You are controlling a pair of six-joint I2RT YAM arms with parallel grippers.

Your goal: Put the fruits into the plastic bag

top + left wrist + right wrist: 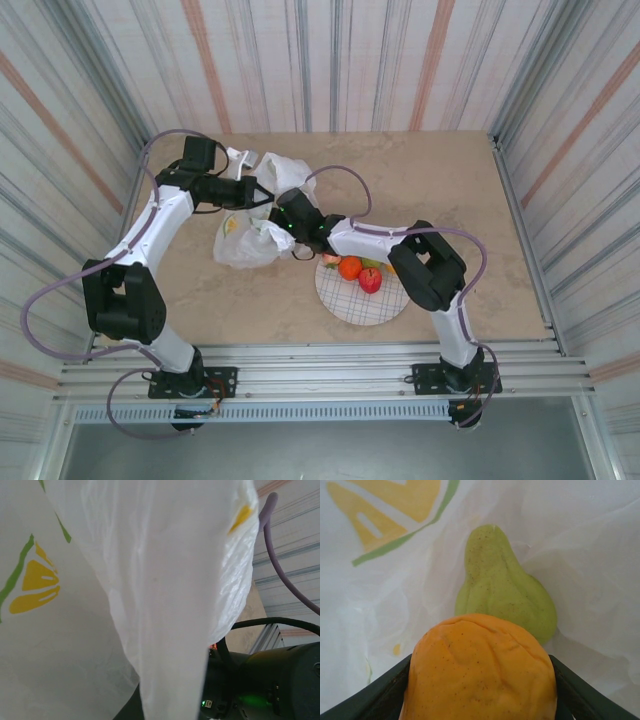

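Partly done: green pear (502, 590) lies inside the plastic bag (250, 247). The right gripper (480, 695) is half-open around an orange (480, 662) inside the bag (not released). The left gripper (250, 192) is pinched shut on the bag's edge. A second orange (349, 267) and red apple (370, 280) wait on the plate (350, 310).

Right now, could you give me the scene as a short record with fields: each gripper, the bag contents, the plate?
left gripper: shut on the edge of the plastic bag
right gripper: inside the bag, half-open around an orange
in bag: green pear, lying just ahead of the held orange
plate: second orange and red apple, not yet bagged
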